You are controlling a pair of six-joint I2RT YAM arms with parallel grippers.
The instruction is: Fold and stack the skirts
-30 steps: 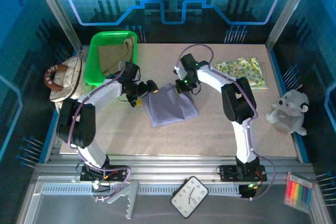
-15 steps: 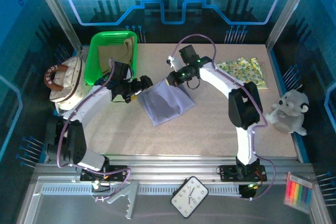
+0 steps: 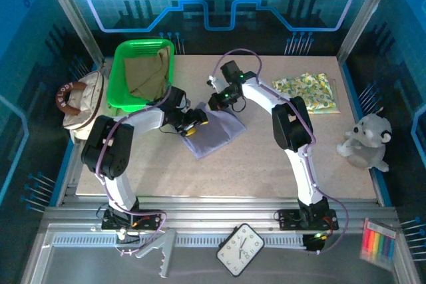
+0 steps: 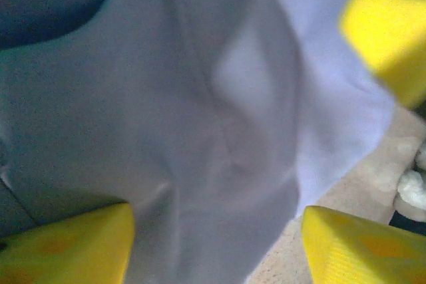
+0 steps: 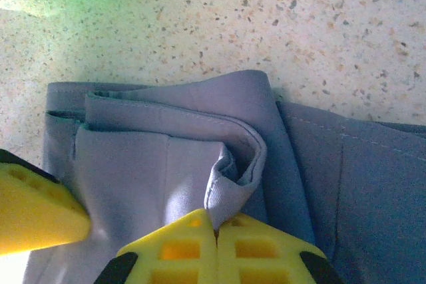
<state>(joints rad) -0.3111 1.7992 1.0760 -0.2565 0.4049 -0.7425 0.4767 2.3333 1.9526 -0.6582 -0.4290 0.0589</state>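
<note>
The lavender-grey skirt (image 3: pixel 218 132) lies partly folded at mid-table. My right gripper (image 3: pixel 217 102) is shut on a pinched fold of its hem (image 5: pixel 229 187) at the skirt's far edge; the gripper (image 5: pixel 216 227) sits low in the right wrist view. At the skirt's left edge my left gripper (image 3: pixel 194 123) is open, its yellow fingers (image 4: pixel 73 244) apart with lavender-grey cloth (image 4: pixel 200 98) lying between them. The khaki-tan skirt (image 3: pixel 148 74) is bunched in the green bin (image 3: pixel 116 83). Folded flat at the back right lies the yellow-green leafy skirt (image 3: pixel 307 91).
A cream handbag (image 3: pixel 78 101) sits off the table's left edge, beside the bin. A white plush toy (image 3: pixel 365 143) stands at the right edge. Bare speckled tabletop (image 3: pixel 266 171) spreads in front of the skirt. A clock (image 3: pixel 241 249) lies on the front rail.
My left gripper swung in onto the lavender-grey skirt's left edge and its jaws narrowed. My right gripper carried the pinched hem back and leftward, shifting the cloth.
</note>
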